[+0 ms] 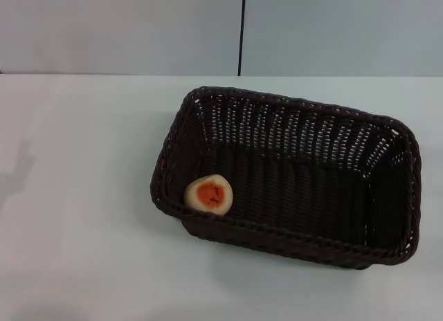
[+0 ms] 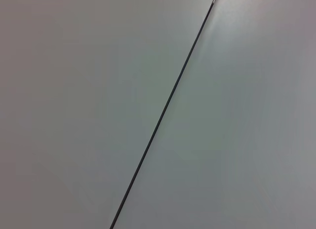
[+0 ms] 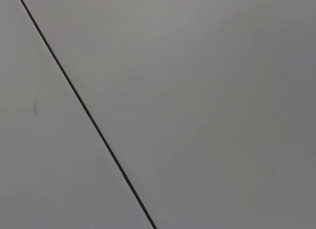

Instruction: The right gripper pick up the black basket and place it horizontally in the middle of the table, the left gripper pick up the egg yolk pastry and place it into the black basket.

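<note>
The black basket (image 1: 291, 120) lies lengthwise across the white table (image 1: 83, 217), right of the middle in the head view, slightly turned. The egg yolk pastry (image 1: 209, 194) sits inside it, in the near left corner, its orange-red centre facing up. Neither gripper shows in any view. Both wrist views show only a plain grey wall panel with a thin dark seam (image 2: 163, 110) (image 3: 89, 113).
A grey wall with a vertical dark seam (image 1: 241, 30) stands behind the table's far edge. Bare white tabletop stretches to the left of the basket and in front of it.
</note>
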